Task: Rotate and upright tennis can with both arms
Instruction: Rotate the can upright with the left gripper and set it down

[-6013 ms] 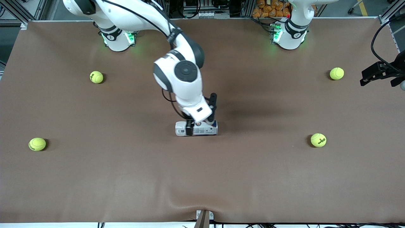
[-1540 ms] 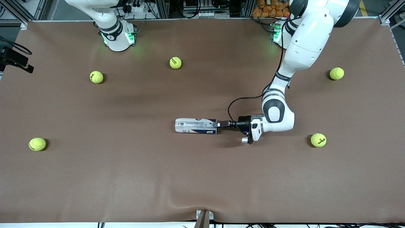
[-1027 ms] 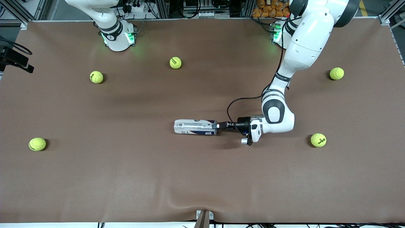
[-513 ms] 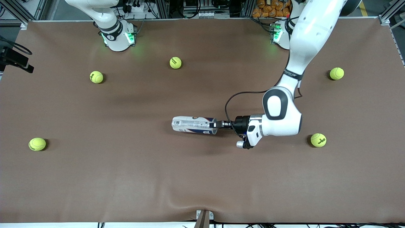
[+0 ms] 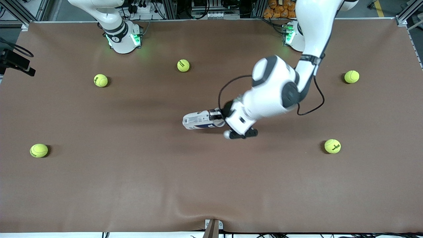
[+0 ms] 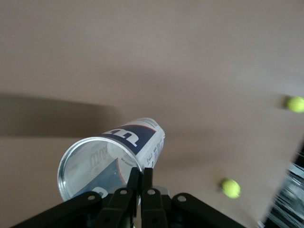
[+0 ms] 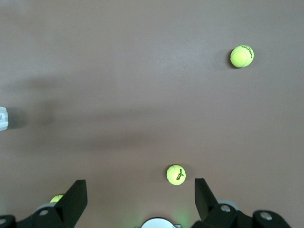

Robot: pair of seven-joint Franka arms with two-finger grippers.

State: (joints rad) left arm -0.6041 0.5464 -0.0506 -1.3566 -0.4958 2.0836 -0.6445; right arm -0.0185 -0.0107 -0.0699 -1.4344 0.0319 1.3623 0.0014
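The tennis can [image 5: 199, 120] is a clear and white tube with a dark navy band, over the middle of the table. My left gripper [image 5: 216, 114] is shut on the rim of its open end, one finger inside the tube and one outside. In the left wrist view the can [image 6: 137, 137] slants away from the left gripper [image 6: 141, 173] toward the brown table, its open mouth facing the camera. Whether its lower end touches the table I cannot tell. My right gripper [image 7: 140, 190] hangs open and empty high over the right arm's end of the table, where that arm waits.
Several yellow-green tennis balls lie scattered on the brown table cover [image 5: 132, 185]: one [image 5: 183, 65] near the right arm's base, one [image 5: 100, 80] and one [image 5: 39, 150] toward that arm's end, one [image 5: 351, 76] and one [image 5: 332, 146] toward the left arm's end.
The left arm has swung downward and turned its wrist, and now grips the end of the can. Six seconds ago the right gripper was on the can; it has since drawn away.
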